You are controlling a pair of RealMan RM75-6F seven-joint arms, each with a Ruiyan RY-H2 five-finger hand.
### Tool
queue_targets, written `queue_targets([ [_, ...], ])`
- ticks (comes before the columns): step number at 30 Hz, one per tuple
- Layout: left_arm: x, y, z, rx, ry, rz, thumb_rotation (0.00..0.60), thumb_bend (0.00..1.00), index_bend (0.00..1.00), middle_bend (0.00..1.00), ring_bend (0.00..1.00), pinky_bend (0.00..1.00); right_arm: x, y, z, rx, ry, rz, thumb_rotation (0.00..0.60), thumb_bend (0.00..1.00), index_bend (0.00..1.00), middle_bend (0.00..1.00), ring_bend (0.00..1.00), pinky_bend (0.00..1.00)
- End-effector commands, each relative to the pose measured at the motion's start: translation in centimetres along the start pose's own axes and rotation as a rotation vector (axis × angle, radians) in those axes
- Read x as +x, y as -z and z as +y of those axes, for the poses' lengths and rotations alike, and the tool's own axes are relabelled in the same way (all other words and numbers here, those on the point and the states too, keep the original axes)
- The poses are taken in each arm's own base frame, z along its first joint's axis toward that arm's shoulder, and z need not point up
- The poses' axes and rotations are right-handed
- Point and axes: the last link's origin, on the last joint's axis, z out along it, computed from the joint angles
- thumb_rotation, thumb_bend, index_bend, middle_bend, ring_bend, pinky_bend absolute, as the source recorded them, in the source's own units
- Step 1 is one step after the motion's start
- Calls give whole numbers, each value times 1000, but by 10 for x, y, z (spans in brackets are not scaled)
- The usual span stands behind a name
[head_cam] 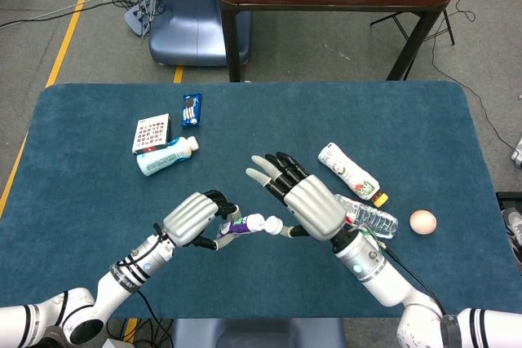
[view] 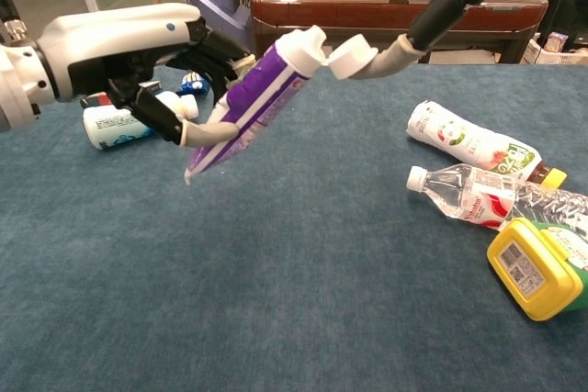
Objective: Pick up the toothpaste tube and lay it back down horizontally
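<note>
Toothpaste tube is up off the table, tilted w/ cap end high, mid-left of the chest frame; it looks light, soft-bodied and prob. a bit slick, stiffest near the shoulder by the cap, so mid-body is the sensible place to hold, w/o squeezing hard. Left hand has fingers curled round the tube's lower body, holding it. Right hand is spread wide, holding nothing, w/ one fingertip touching the flipped-open cap, upper centre of chest frame.
</note>
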Motion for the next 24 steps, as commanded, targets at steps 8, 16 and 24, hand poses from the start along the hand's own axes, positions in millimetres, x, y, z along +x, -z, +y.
queue_targets([
  [8, -8, -5, 5, -13, -54, -20, 600, 486, 640, 767, 483, 270, 1, -9, -6, 10, -25, 21, 600, 3, 0, 0, 0, 0],
  [16, -13, -7, 5, -6, -72, -33, 600, 486, 655, 795, 507, 270, 2, -15, -7, 12, -46, 29, 600, 2, 0, 0, 0, 0],
  [24, -16, -8, 6, -8, -112, -44, 600, 486, 665, 810, 522, 270, 3, -20, -10, 22, -63, 41, 600, 3, 0, 0, 0, 0],
])
